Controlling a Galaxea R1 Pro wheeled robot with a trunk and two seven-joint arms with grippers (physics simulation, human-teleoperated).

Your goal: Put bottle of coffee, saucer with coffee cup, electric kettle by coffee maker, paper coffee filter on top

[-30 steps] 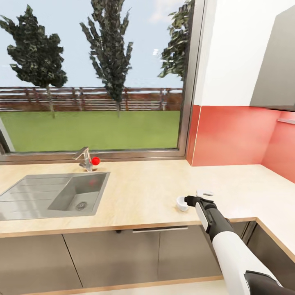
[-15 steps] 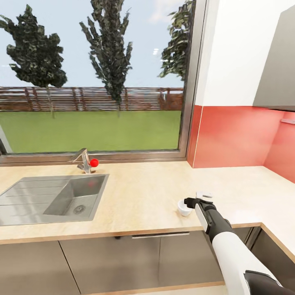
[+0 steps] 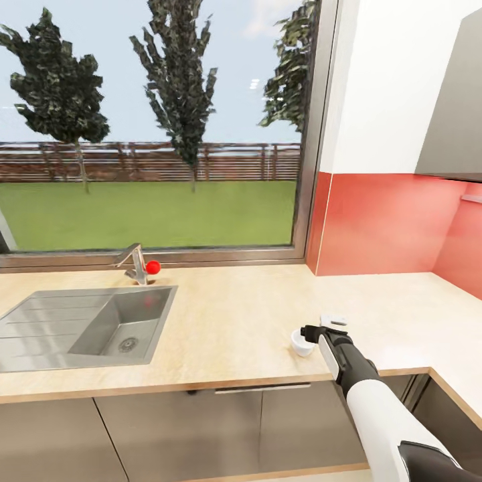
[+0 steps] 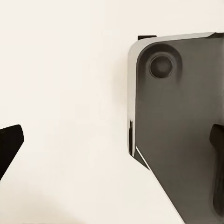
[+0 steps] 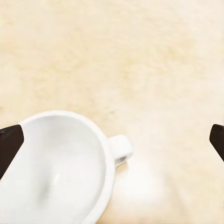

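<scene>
The coffee cup is a tiny white cup standing upright on the light wood kitchen countertop, close to its front edge. My right gripper hovers right at the cup. In the right wrist view the coffee cup lies between the two dark fingertips, nearer one of them, with its handle pointing toward the middle. My right gripper is open and wide. My left gripper is open over a pale floor and holds nothing.
A steel sink with a tap and red knob sits at the counter's left under a big window. A red backsplash and a grey wall cabinet stand at the right, where the counter turns a corner. A dark grey panel lies under the left gripper.
The whole picture has drifted slightly, so the camera moved. The right gripper and the cup keep the same relation to each other.
</scene>
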